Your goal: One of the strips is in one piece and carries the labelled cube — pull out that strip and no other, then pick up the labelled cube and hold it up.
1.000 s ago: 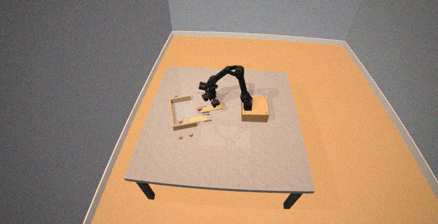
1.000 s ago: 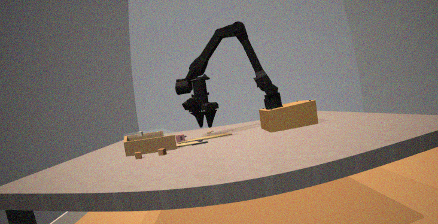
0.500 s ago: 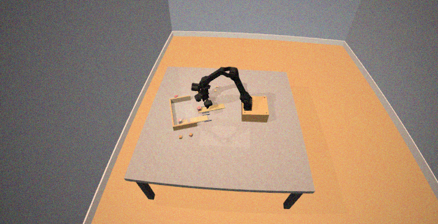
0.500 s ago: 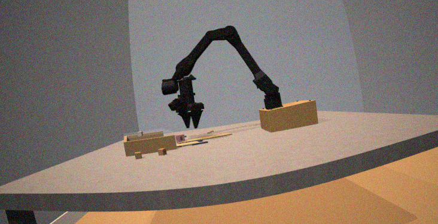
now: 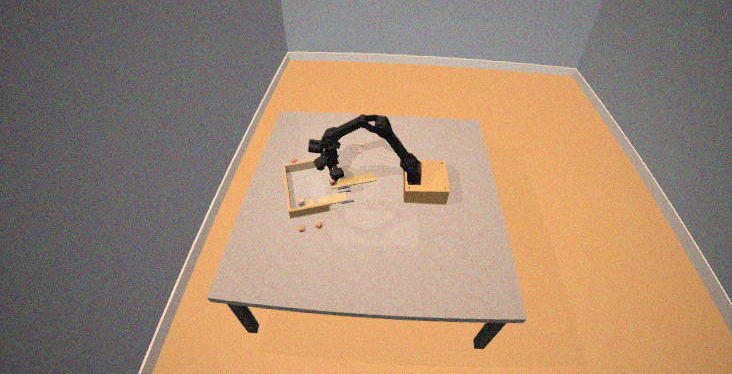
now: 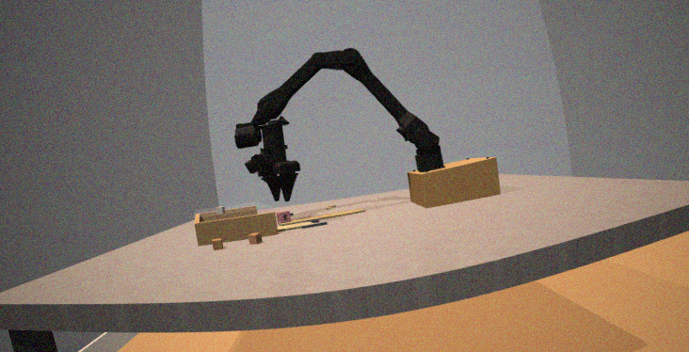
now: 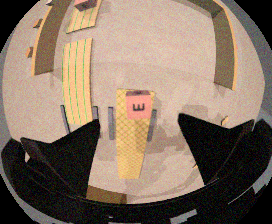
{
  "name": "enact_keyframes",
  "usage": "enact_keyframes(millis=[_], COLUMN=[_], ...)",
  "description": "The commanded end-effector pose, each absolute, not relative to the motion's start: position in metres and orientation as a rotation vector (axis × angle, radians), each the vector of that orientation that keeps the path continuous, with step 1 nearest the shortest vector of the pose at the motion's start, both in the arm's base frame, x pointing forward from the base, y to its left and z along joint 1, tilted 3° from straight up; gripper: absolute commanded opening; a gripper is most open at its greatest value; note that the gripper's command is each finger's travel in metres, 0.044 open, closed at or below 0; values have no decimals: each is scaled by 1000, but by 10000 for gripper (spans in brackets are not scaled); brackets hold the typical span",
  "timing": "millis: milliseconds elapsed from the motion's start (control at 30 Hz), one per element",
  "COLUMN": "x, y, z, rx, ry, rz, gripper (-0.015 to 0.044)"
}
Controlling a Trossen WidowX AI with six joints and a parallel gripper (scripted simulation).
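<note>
A pink cube labelled E [image 5: 332,181] [image 6: 283,216] [image 7: 138,106] sits on the far end of the cross-hatched yellow strip [image 5: 361,180] [image 6: 344,213] [image 7: 131,145]. That strip is in one piece and lies past the open side of the walled frame. The striped strip [image 5: 332,198] [image 7: 78,80] is in two parts, with a gap before its far piece [image 7: 82,22]. Another pink cube [image 5: 301,201] [image 7: 85,4] sits on that far piece. My gripper [image 6: 282,200] [image 7: 139,120] is open and empty above the E cube, with its fingers on either side of it in the wrist view.
Wooden walls [image 5: 288,187] [image 6: 236,229] [image 7: 226,50] form a three-sided frame. Low grey rails [image 7: 111,123] flank the strips. Two small orange cubes [image 5: 301,228] [image 5: 318,225] [image 6: 217,244] [image 6: 255,238] lie outside the frame. The arm's wooden base box [image 5: 426,196] [image 6: 456,185] stands opposite.
</note>
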State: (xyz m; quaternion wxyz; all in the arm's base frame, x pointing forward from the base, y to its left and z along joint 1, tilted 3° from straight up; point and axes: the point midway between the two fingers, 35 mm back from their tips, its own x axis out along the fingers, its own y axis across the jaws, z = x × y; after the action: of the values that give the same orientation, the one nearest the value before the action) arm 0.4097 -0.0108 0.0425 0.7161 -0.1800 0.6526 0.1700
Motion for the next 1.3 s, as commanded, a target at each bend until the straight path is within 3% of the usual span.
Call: enact_keyframes(millis=[0, 133, 1100, 1267], x=[412, 413, 417, 417], y=[-11, -11, -10, -10], z=[41, 35, -10, -7], rx=[-397, -397, -397, -398], ry=[1446, 1446, 1446, 1445], rz=[370, 370, 370, 376], gripper=[335, 250, 250, 138])
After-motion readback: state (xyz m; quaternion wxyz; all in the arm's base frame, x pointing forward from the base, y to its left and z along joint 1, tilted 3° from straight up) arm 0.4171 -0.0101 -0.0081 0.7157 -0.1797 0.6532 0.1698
